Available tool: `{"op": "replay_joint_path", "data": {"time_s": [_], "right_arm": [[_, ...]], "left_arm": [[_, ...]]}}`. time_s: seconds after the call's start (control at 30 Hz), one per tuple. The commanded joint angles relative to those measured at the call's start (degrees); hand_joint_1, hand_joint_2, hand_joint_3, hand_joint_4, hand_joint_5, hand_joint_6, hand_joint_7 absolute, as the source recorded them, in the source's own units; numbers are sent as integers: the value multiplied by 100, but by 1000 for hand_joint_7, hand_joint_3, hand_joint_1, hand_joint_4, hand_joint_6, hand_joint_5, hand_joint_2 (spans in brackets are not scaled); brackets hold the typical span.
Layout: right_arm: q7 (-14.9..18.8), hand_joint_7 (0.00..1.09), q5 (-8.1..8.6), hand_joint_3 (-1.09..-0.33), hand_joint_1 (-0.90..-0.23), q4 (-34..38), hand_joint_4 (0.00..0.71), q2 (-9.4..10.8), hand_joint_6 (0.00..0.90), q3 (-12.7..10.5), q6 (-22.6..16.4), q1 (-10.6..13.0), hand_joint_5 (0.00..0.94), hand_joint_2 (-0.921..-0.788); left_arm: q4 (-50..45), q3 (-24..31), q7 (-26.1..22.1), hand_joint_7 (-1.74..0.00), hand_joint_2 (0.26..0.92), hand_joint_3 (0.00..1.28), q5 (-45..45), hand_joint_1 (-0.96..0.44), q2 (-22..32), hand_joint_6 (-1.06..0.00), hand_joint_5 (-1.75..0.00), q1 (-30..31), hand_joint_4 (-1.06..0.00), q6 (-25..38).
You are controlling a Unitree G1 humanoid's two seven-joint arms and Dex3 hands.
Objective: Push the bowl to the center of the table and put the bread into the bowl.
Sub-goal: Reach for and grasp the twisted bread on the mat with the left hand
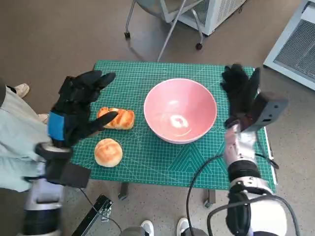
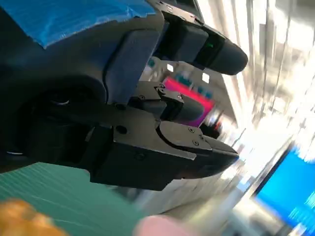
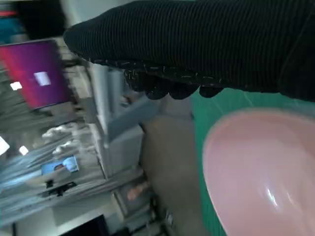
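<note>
A pink bowl (image 1: 180, 110) stands empty near the middle of the green mat (image 1: 147, 157), slightly right of centre; its rim also shows in the right wrist view's lower right corner. Two breads lie left of it: a long plaited loaf (image 1: 119, 118) and a round bun (image 1: 108, 152). My left hand (image 1: 78, 108) hovers above the table's left side with fingers spread, one finger crossing over the loaf, holding nothing. My right hand (image 1: 241, 88) is raised just right of the bowl, fingers apart, empty. An orange bit of bread (image 2: 22, 219) shows at the left wrist view's corner.
A chair's metal legs on castors (image 1: 167, 29) stand beyond the table's far edge. White cabinets (image 1: 295, 44) sit at the far right. A person's leg and shoe (image 1: 15, 98) are close to the table's left side. Cables (image 1: 202, 182) hang by my right arm.
</note>
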Motion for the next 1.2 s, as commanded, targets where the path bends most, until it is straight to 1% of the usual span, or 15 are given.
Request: {"op": "replay_joint_path", "data": {"time_s": [0.03, 0.13, 0.2, 0.27, 0.33, 0.43, 0.53, 0.67, 0.77, 0.87, 0.97, 1.03, 1.2], "right_arm": [[131, 827, -458, -897, -585, -298, 268, -251, 9, 432, -885, 247, 37, -921], [336, 833, -525, -907, -595, -518, 307, -332, 18, 572, -1399, 350, 56, -921], [515, 834, -491, -905, -592, -702, 329, -333, 29, 638, -1681, 434, 65, -921], [814, 834, -313, -894, -589, -957, 347, -287, 43, 658, -1895, 537, 73, -921], [1022, 823, -166, -857, -587, -1221, 371, -238, 77, 688, -2022, 654, 83, -921], [1163, 809, -114, -824, -591, -1710, 389, -189, 106, 809, -2142, 881, 88, -921], [1241, 807, -96, -810, -599, -2177, 390, -165, 112, 926, -2158, 1098, 87, -921], [1191, 845, -261, -810, -599, -2682, 389, -214, 77, 1074, -2163, 1357, 87, -921], [1188, 893, -296, -826, -589, -2926, 377, -254, 31, 1154, -2131, 1487, 83, -921], [1164, 909, -324, -840, -581, -3081, 364, -288, 13, 1204, -2098, 1572, 77, -921], [1162, 920, -288, -849, -580, -3194, 352, -290, 4, 1237, -2040, 1631, 72, -921], [1163, 924, -250, -850, -586, -3225, 346, -290, 1, 1246, -2003, 1652, 70, -921], [1125, 927, -227, -846, -602, -3348, 343, -277, -1, 1267, -1914, 1722, 70, -921]], "left_arm": [[217, 55, -675, -545, 914, 29, 40, -91, 811, -333, -252, -196, -396, 203], [349, 0, -1002, -453, 908, 12, 61, -92, 1146, -362, -173, -354, -406, 330], [426, -59, -1206, -406, 902, 6, 56, -88, 1308, -380, -134, -472, -410, 412], [537, -174, -1415, -368, 895, 3, 97, -85, 1468, -395, -106, -638, -413, 466], [678, -303, -1575, -323, 883, 1, 155, -78, 1592, -413, -77, -810, -418, 462], [982, -538, -1748, -275, 868, 0, 293, -72, 1731, -436, -53, -1111, -425, 357], [1321, -781, -1878, -244, 850, 0, 446, -61, 1823, -450, -40, -1420, -430, 219], [1792, -1166, -2070, -222, 830, 0, 697, -55, 1885, -457, -31, -1871, -431, 35], [2100, -1489, -2194, -174, 812, 1, 987, -43, 1916, -464, -14, -2200, -415, -67], [2258, -1864, -2179, -142, 796, 0, 1555, -28, 2012, -461, -6, -2470, -380, -107], [2211, -2313, -2085, -96, 778, 0, 2464, -27, 2093, -466, -2, -2741, -327, 59], [2209, -2526, -2094, -68, 769, 0, 2867, -49, 2061, -454, -1, -2901, -297, 193], [2481, -2816, -2116, -43, 766, 2, 3203, -61, 1854, -444, -1, -3217, -275, 264]]}}
